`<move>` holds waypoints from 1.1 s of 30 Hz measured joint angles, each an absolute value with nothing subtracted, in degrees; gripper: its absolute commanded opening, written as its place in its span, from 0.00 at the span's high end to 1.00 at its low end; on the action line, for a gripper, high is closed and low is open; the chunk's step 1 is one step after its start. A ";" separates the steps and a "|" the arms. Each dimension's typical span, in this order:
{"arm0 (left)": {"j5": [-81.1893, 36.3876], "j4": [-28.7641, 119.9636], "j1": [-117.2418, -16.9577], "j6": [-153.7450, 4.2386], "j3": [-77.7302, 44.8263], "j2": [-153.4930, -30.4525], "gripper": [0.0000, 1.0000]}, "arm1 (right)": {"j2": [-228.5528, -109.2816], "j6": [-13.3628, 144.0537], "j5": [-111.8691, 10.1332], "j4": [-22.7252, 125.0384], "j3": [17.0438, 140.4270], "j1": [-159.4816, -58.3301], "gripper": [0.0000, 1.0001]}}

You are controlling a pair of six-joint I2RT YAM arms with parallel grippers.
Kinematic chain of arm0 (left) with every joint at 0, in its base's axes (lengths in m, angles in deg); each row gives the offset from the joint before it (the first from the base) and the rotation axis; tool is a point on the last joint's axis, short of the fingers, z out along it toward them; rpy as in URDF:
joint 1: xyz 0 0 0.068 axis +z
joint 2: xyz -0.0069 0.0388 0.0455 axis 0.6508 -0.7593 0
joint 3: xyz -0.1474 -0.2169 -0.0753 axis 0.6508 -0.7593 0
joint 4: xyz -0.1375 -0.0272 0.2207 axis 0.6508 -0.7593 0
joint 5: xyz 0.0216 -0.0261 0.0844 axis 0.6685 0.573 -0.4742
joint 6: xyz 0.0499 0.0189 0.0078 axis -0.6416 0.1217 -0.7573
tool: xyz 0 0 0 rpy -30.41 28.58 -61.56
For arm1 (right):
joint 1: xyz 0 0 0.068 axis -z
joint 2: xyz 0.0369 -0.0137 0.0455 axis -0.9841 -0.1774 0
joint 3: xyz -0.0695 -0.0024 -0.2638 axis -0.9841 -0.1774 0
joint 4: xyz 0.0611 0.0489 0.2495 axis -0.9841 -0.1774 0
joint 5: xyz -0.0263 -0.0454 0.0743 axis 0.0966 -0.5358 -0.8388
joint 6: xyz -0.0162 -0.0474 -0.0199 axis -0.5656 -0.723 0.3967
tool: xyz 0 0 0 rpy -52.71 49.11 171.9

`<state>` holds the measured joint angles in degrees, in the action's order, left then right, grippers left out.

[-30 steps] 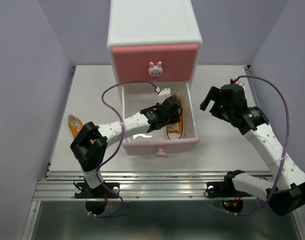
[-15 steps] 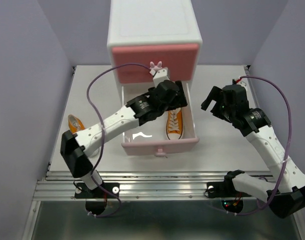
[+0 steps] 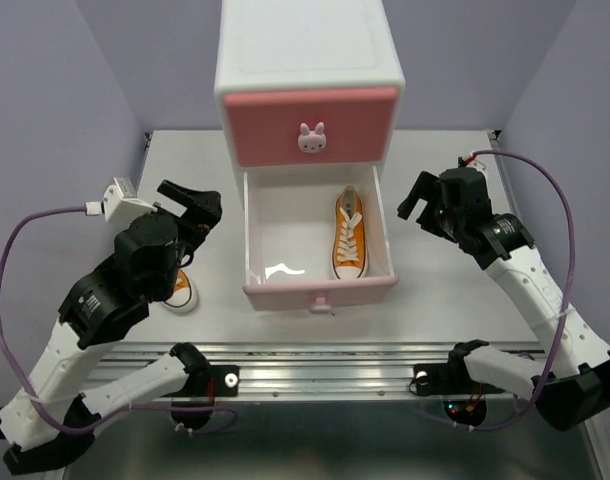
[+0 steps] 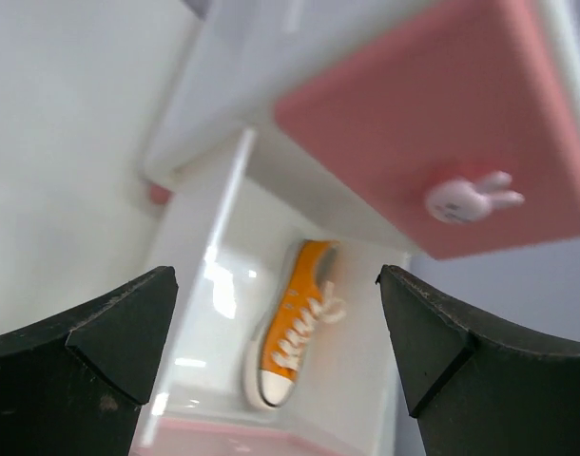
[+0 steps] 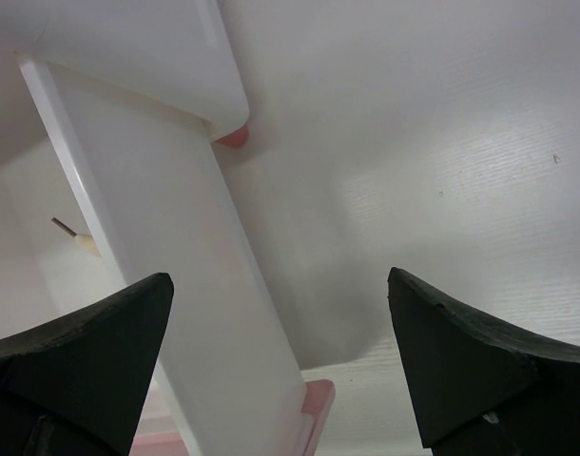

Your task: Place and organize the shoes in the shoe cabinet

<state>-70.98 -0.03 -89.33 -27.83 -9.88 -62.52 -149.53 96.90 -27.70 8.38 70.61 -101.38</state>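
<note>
The shoe cabinet [image 3: 307, 60] stands at the back; its upper drawer front [image 3: 310, 125] is shut and its lower drawer [image 3: 320, 290] is pulled out. One orange shoe [image 3: 350, 235] lies in the drawer's right half, toe toward me; it also shows in the left wrist view [image 4: 292, 328]. The second orange shoe [image 3: 182, 291] lies on the table at the left, mostly hidden under my left arm. The black shoes are out of view. My left gripper [image 3: 197, 205] is open and empty, left of the drawer. My right gripper [image 3: 425, 205] is open and empty, right of the drawer.
The right wrist view shows the drawer's white side wall [image 5: 176, 285] and its pale pink front corner [image 5: 314, 399] close by, over the white table [image 5: 442, 190]. The bunny knob [image 4: 471, 195] shows in the left wrist view. Grey walls close in on both sides.
My left arm has pulled out of the drawer and swung back to the left, leaving the orange shoe in the drawer. The right arm has hardly moved.
</note>
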 measured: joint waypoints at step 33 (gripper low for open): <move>-48.20 28.27 -26.99 -43.96 -46.82 -86.10 0.10 | -154.29 91.55 -33.23 8.90 72.27 -101.38 0.00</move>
<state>-48.20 28.27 -26.99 -43.96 -46.82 -86.10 -154.29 91.55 -33.23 8.90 72.27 -101.38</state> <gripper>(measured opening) 0.966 0.997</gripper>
